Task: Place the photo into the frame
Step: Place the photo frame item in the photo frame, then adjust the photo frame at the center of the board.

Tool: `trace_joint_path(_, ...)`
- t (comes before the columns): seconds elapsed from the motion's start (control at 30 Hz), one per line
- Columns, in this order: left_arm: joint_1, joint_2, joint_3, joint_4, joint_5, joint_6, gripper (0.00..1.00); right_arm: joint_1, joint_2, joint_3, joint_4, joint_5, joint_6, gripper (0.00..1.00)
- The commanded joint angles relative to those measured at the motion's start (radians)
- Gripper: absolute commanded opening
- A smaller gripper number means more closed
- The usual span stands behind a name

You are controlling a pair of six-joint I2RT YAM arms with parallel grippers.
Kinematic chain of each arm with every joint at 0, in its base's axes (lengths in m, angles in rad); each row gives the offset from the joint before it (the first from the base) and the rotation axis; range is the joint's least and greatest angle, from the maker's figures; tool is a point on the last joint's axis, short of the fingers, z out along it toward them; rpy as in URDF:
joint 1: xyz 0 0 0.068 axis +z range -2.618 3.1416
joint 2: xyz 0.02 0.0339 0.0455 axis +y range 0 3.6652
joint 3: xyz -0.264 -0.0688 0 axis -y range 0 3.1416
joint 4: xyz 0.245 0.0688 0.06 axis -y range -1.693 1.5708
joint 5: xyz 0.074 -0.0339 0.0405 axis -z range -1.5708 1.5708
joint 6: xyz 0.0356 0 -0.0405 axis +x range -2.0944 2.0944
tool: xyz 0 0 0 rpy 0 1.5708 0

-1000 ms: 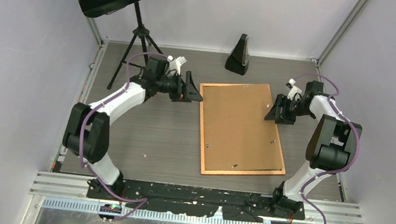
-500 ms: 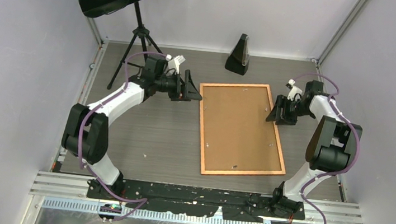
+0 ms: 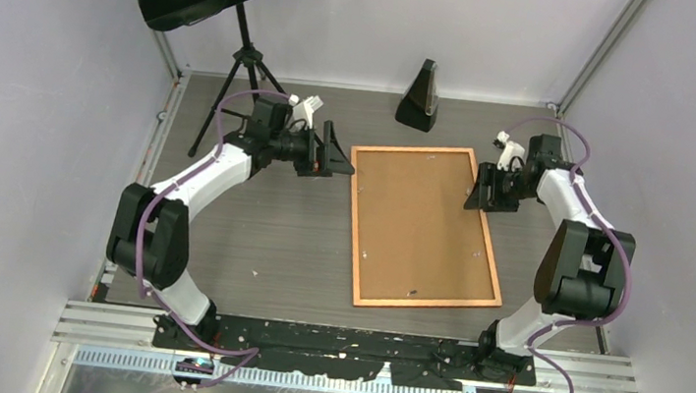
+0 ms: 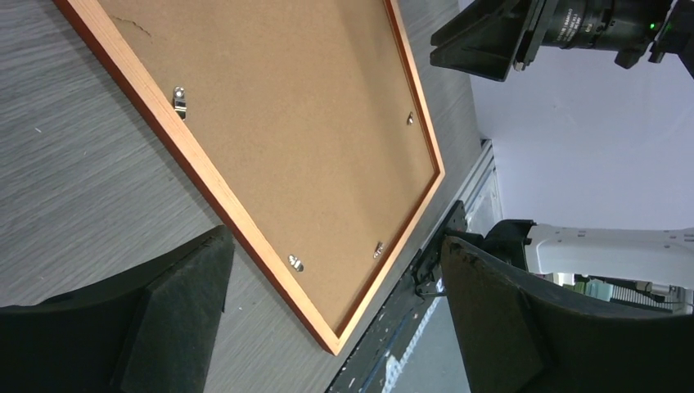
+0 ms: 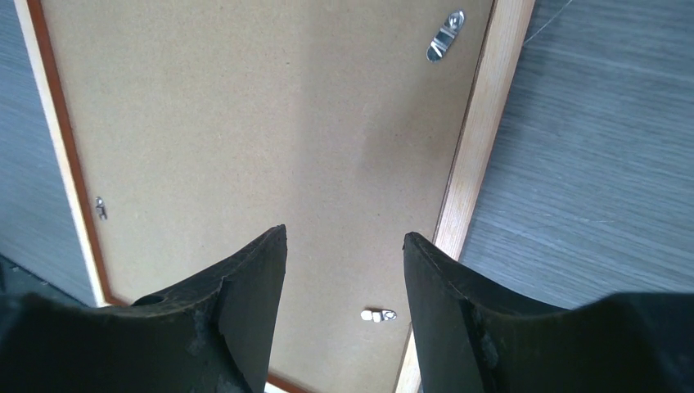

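Beneath the right claw (image 5: 344,237) lies the frame (image 5: 483,147).

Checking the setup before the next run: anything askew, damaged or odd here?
The copper-orange wooden picture frame lies back-up, turned slightly off square to the grey wood-grain table, its brown fibreboard backing panel in place. A faint dark scuff marks that panel near one corner. No photo print shows in any view.

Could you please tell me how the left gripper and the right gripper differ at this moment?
The left gripper stands wider open than the right gripper. The left gripper sits beside the far left corner of the frame, while the right gripper hangs over the frame's far right edge. Both are open and hold nothing.
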Motion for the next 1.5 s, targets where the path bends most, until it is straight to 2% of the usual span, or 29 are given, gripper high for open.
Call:
trace_joint_path(0.0, 0.007, -0.057, 0.024, -0.021, -0.014, 0.020, 0.99, 0.027, -0.082, -0.024, 0.078, 0.099, -0.036, 0.61)
trace_joint_path(0.37, 0.007, -0.049, -0.017, -0.038, -0.073, 0.022, 1.00, 0.028, -0.062, -0.084, 0.156, 0.251, -0.080, 0.61)
trace_joint_path(0.7, 0.007, 0.011, -0.053, -0.003, -0.111, -0.039, 1.00, 0.028, -0.012, -0.131, 0.156, 0.247, -0.117, 0.61)
trace_joint_path(1.13, 0.004, 0.045, -0.081, 0.024, -0.118, -0.066, 1.00, 0.028, 0.025, -0.180, 0.125, 0.121, -0.105, 0.61)
trace_joint_path(1.47, -0.020, 0.071, -0.147, 0.049, -0.180, -0.064, 1.00, 0.032, 0.047, -0.165, 0.062, 0.018, -0.047, 0.59)
